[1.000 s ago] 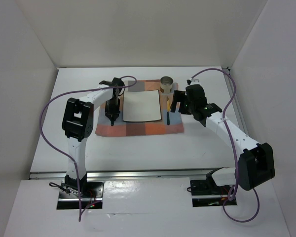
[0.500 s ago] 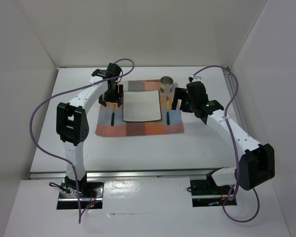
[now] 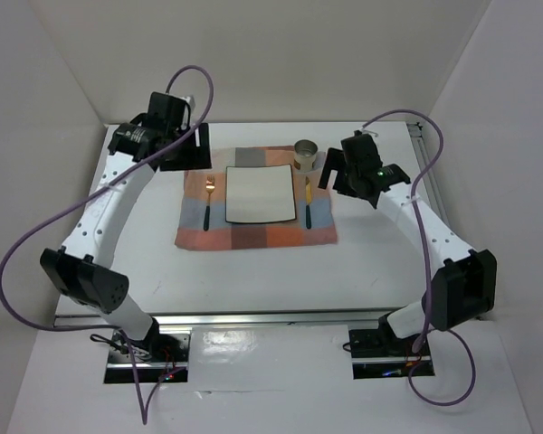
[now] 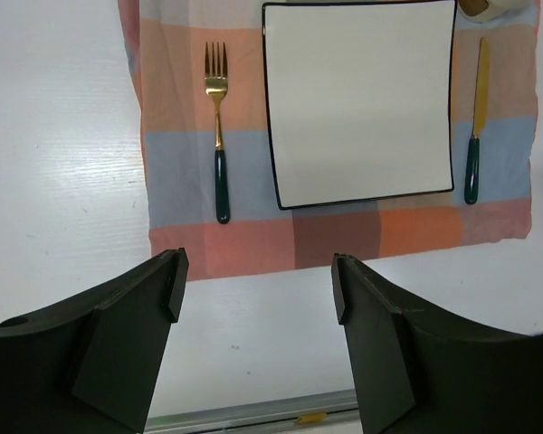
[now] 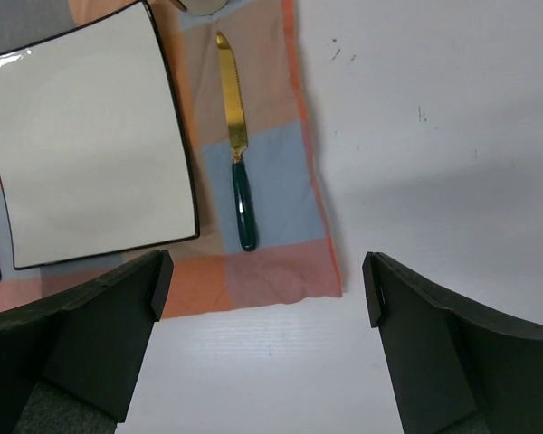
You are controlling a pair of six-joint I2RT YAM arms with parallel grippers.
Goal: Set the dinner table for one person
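Note:
On the white dinner table (image 3: 380, 253) lies a checked cloth (image 3: 256, 233) with a square white plate (image 3: 260, 194) at its centre. A gold fork with a green handle (image 3: 208, 201) lies left of the plate. A matching knife (image 3: 308, 201) lies to the plate's right. Behind the knife stands a cup (image 3: 306, 154). My left gripper (image 3: 183, 152) hangs open and empty over the back left of the cloth. In the left wrist view the left gripper (image 4: 258, 276) shows fork (image 4: 218, 136) and plate (image 4: 360, 99) far below. Right of the cup, my right gripper (image 3: 330, 172) is open. It (image 5: 267, 276) holds nothing above the knife (image 5: 238, 145).
White walls close in the table on the left, back and right. An aluminium rail (image 3: 253, 318) runs along the near edge in front of the arm bases. Purple cables loop from both arms.
My left gripper has opened, leaving the fork on the cloth, and has risen and swung back to the left. The right gripper has lifted slightly away from the knife.

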